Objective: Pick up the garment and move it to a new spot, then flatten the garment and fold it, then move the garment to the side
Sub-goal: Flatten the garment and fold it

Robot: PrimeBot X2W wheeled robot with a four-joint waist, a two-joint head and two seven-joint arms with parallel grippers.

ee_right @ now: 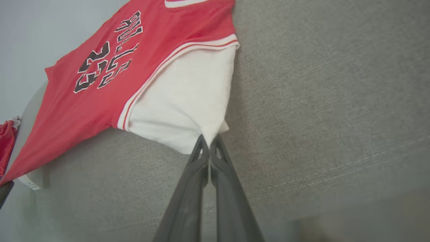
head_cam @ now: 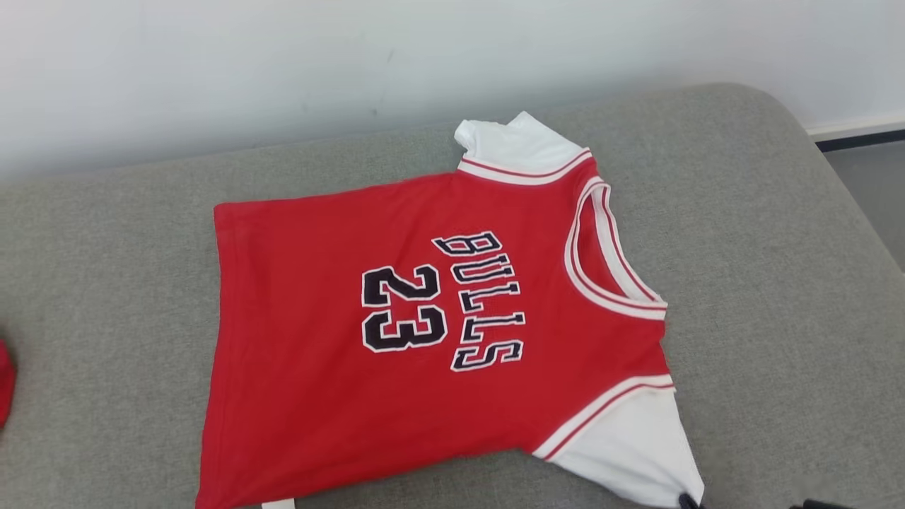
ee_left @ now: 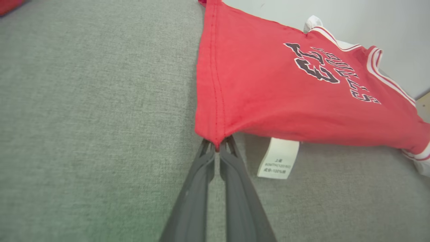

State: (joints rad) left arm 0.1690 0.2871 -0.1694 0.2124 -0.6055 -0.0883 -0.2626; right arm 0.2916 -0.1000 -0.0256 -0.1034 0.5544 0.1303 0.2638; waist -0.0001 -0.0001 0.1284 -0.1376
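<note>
We've got our left gripper (ee_left: 217, 148) pinched tight on the hem corner of the red Bulls jersey (ee_left: 268, 87), white care tag (ee_left: 278, 158) dangling over the grey cushion (ee_left: 94, 117).

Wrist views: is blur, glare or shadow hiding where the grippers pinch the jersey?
Left wrist view: the left gripper tips on the jersey hem corner are sharp; blur grows toward the bottom edge, with soft shadow under the hem. Right wrist view: the right gripper pinch on the white sleeve is clear; the lower right corner is smeared. Head view: even light, no glare.
</note>
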